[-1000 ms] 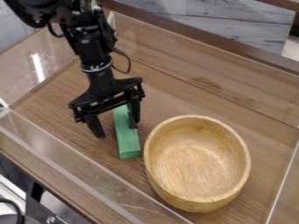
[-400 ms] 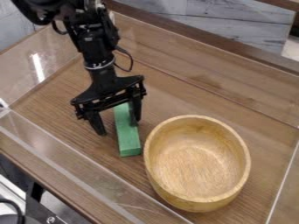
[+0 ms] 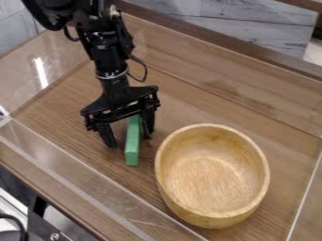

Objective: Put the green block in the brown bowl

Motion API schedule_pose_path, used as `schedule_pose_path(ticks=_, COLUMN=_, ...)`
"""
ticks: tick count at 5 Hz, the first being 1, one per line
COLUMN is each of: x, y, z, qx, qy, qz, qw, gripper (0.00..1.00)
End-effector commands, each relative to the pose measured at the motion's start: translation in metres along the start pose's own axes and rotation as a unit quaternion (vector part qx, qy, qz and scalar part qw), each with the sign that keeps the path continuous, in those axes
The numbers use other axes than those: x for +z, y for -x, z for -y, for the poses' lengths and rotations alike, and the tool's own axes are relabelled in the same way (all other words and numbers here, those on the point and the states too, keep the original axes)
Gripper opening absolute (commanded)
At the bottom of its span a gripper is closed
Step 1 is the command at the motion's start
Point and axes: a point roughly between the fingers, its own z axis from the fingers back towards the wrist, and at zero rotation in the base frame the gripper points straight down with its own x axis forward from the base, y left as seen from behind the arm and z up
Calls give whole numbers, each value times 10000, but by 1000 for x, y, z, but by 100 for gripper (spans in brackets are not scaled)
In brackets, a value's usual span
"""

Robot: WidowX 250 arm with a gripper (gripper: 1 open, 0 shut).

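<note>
The green block stands on its narrow long edge on the wooden table, a narrow bar just left of the brown bowl. My gripper points straight down over the block's far end, open, with one dark finger on each side of the bar. The fingertips reach nearly to the table surface. Whether the fingers touch the block I cannot tell. The bowl is empty, wide and shallow, light tan wood with a thick rim, at the lower right.
A clear low wall runs along the table's front and left edges. The black arm rises from the gripper toward the upper left. Grey panels stand behind the table.
The gripper has shifted slightly right and down around the block. The block looks narrower now, its far end between the fingers.
</note>
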Motion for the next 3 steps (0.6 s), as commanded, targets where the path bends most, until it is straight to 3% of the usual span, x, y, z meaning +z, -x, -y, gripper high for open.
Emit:
schedule_pose_path(ticks=1, x=6, y=-6, z=7, qx=-55, qy=116, qz=169, qw=9998, gripper=0)
schedule_pose_path(ticks=2, x=15, y=-5, z=7, qx=-72, qy=57, qz=119, qw=9999, gripper=0)
schedule_pose_path(ticks=3, x=37, y=-4, z=8, qx=-220, qy=-24, qz=78, qw=9997, gripper=0)
